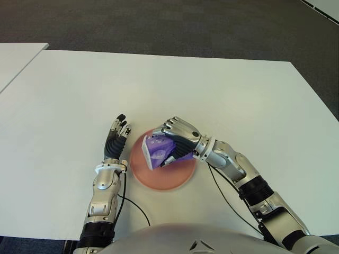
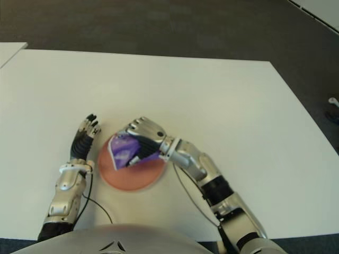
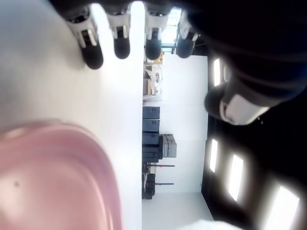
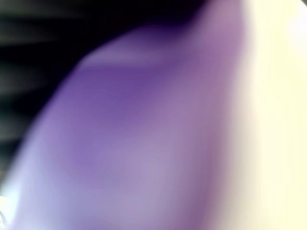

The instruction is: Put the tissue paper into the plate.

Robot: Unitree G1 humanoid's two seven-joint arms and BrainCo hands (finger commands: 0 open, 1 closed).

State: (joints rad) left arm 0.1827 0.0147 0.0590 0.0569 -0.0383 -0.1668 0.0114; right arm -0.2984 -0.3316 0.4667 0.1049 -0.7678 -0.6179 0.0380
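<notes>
A purple tissue pack [image 1: 158, 150] is held over the pink plate [image 1: 159, 177], with my right hand [image 1: 174, 138] shut around it from the right. The pack tilts, its white edge pointing left toward my left hand. The right wrist view is filled by the purple tissue pack [image 4: 134, 143] close up. My left hand [image 1: 115, 138] shows just left of the plate with its fingers straight and spread, holding nothing. In the left wrist view the plate [image 3: 53, 182] lies beside the open fingertips [image 3: 122, 48].
The plate sits near the front edge of a white table [image 1: 212, 95]. A second white table [image 1: 16, 58] stands at the far left. A black cable [image 1: 132, 203] runs from the left wrist toward my body. Dark carpet [image 1: 159, 26] lies beyond.
</notes>
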